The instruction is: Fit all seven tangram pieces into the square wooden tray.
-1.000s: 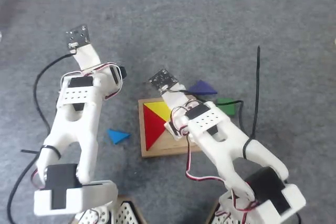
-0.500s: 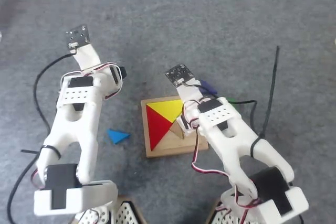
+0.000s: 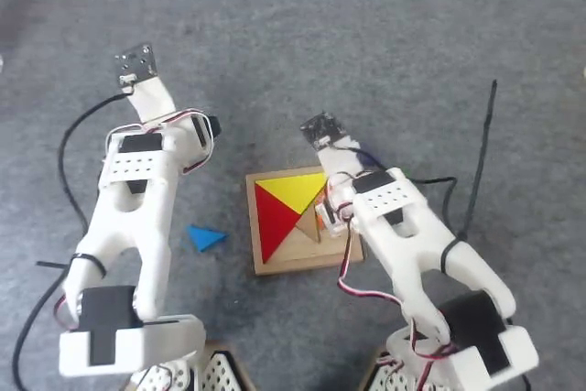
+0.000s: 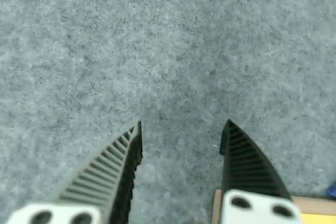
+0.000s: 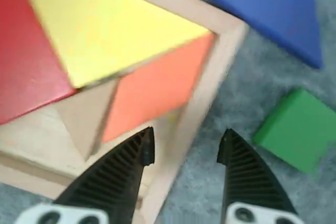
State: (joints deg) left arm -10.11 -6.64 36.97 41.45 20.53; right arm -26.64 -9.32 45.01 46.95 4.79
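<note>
R pincer [image 5: 189, 131] parted, empty, tilted down over tray [image 5: 228, 51] rim; L pincer [image 4: 184, 124] parted, empty, above carpet [image 4: 157, 35].

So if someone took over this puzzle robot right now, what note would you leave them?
Left hand: open, empty, over bare carpet near the tray.
Right hand: open, empty, above the tray's rim by the orange piece.
Done: red triangle, yellow triangle and orange piece lie in the tray.
Left to do: dark blue triangle and green piece sit on the carpet outside that rim, light blue triangle on the tray's left side; all need fitting in.
</note>
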